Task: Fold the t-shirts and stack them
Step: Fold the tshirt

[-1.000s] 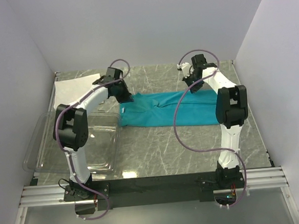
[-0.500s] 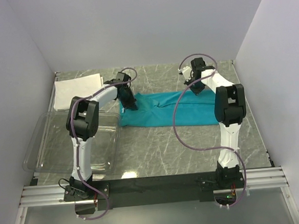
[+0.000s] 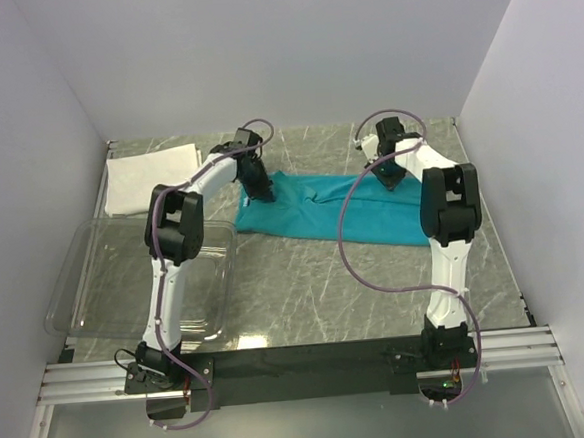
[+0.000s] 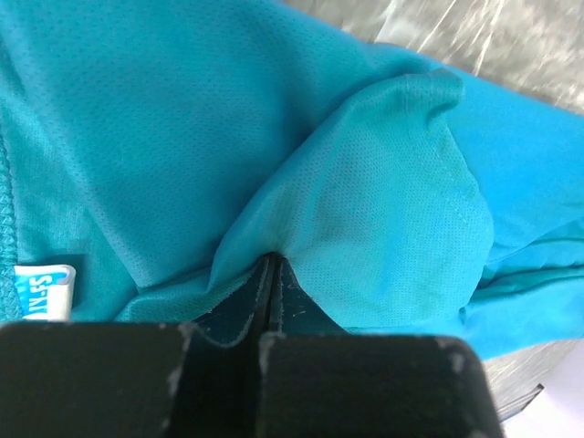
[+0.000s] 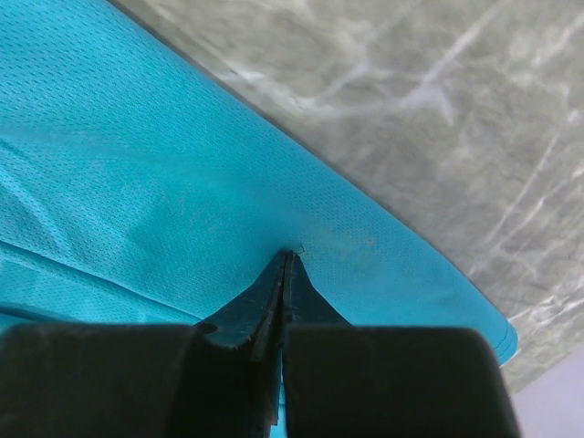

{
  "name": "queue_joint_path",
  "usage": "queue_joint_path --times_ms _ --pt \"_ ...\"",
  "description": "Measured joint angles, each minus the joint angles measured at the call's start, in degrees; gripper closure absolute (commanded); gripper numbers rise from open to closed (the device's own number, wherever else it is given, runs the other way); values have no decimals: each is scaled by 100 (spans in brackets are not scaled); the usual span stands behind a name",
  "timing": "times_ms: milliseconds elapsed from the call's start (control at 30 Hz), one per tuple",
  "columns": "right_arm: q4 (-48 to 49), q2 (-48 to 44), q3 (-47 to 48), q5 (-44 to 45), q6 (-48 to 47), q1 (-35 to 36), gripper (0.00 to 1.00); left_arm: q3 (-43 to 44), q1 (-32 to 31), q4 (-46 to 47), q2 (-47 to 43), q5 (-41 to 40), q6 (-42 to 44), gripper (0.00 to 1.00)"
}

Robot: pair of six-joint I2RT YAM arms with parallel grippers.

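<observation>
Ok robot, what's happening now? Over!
Left gripper, right gripper shut on teal shirt. White shirt folded, far left. Bin near left, nothing blocking.

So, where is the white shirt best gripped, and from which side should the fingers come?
Probably its right edge, coming from the middle of the table. The white shirt lies flat as a folded rectangle in the far left corner, with the wall on its left and the bin just nearer, so that edge looks the most open. Pinch all layers together.

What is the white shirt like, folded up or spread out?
Folded up. The white shirt lies as a neat flat rectangle, with no sleeves sticking out.
</observation>
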Motion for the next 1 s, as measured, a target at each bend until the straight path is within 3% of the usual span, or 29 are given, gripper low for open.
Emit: queue_joint_path --times_ms 233,467,633,833,867,900,967,1000 --pt "216 -472 -769 66 205 -247 100 1456 -20 -138 887 33 -127 99" --pt "350 -1488 -2275 120 520 -352 100 2046 -57 295 1368 319 -581 99" --pt "302 -1985 -2861 26 748 -365 96 2065 -70 638 1419 420 -715 85" --pt "-66 -2179 -2424 -879 914 -400 89 1853 133 1185 1128 411 -581 62" --pt "-155 -2151 -2151 -1128 949 -382 87 1670 197 1252 922 413 -518 60" --pt "-190 -2114 -1853 -1401 994 -356 74 1471 262 1325 673 407 -442 56" --pt "-354 -1899 -1058 -1989 1134 -247 62 1005 367 1478 111 323 -229 51" --pt "-415 -1749 -664 -2210 1178 -184 51 710 435 1554 -282 254 -107 45"
